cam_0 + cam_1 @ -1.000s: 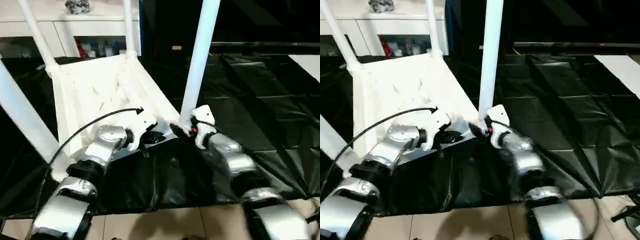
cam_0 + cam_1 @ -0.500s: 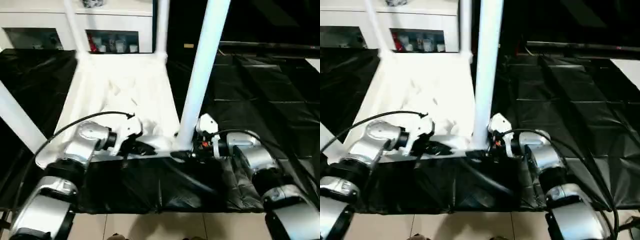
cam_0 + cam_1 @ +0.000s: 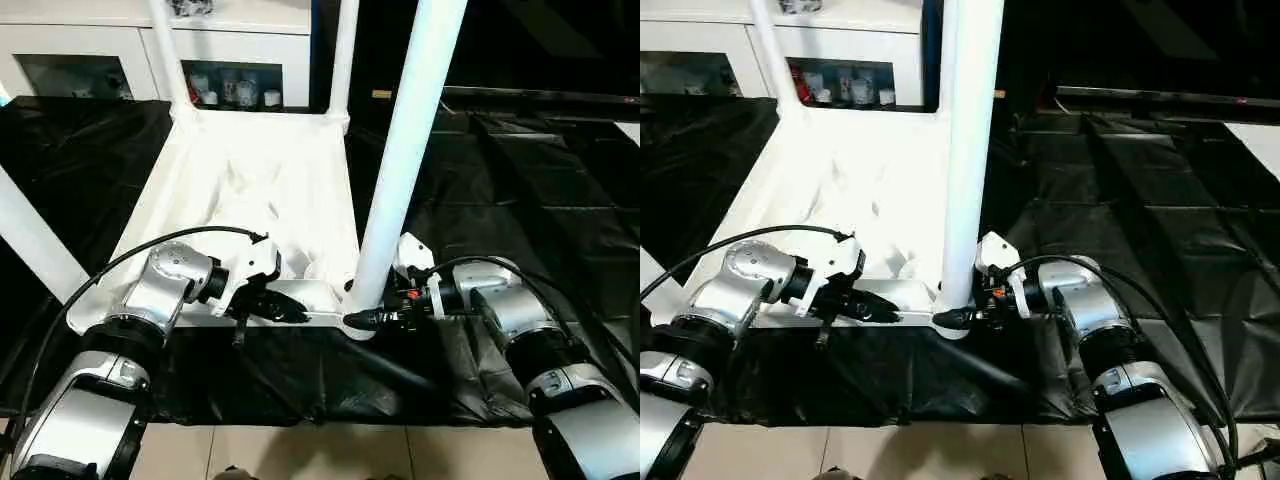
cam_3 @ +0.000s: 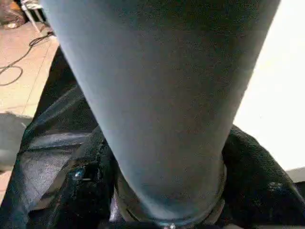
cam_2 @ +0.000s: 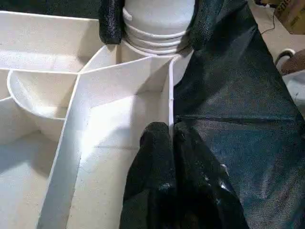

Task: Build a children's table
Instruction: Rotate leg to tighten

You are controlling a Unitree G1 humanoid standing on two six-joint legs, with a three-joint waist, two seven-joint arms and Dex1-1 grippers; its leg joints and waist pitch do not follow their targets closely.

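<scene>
Meanwhile, right gripper [image 3: 362, 320] clasps the near-right leg [image 3: 405, 160] at its socket while left gripper [image 3: 290, 314], fingers together, pins the tabletop [image 3: 250, 180] rim; seating that leg likely comes next.

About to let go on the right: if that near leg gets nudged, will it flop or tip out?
Probably stiff: the near leg is a thick straight tube. It stands upright in the tabletop's corner socket, so likely held. Being tall, a push high up could lever the light-looking tabletop, which the left claw pins by its rim.
</scene>
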